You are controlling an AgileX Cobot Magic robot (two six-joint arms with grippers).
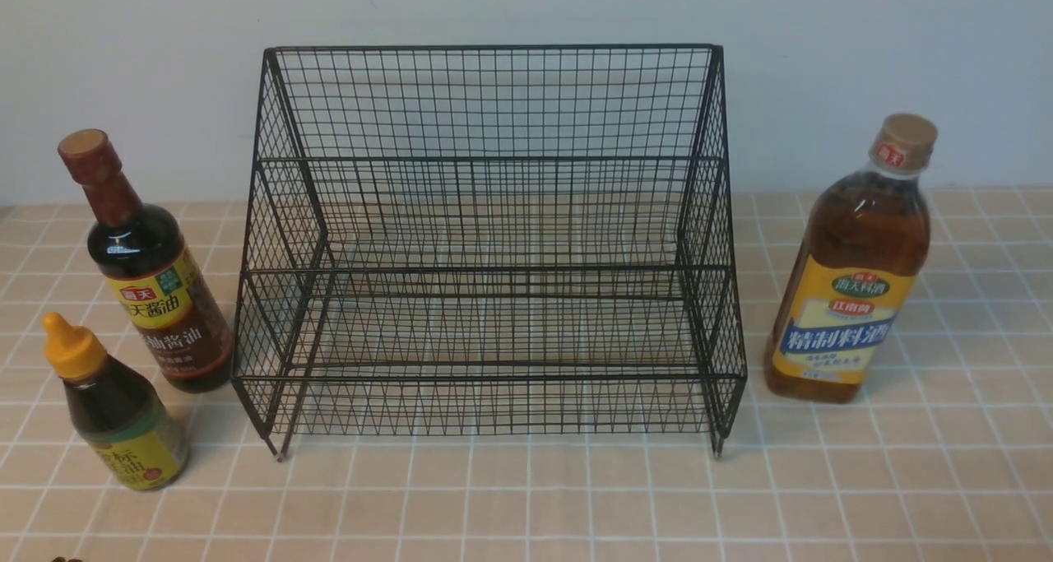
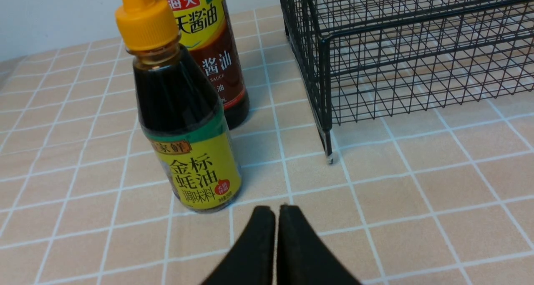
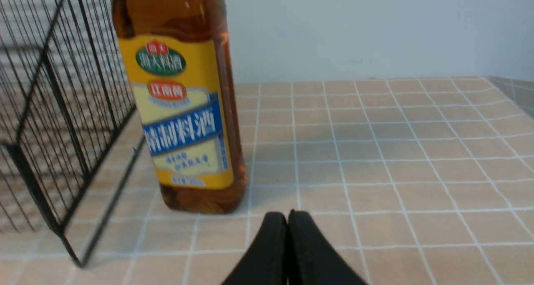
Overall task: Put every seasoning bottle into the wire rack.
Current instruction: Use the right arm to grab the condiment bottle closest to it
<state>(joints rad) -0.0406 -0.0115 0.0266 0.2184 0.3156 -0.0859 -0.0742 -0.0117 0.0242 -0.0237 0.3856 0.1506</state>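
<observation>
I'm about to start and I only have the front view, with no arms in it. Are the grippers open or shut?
Observer: The left gripper is shut, fingertips together, holding nothing.
Operator: And the other one?
Observer: The right gripper is shut too, and empty.
Operator: What does each one face?
Observer: The left faces the small bottle with the yellow nozzle cap and the right faces the amber bottle. Neither gripper touches its bottle.
</observation>
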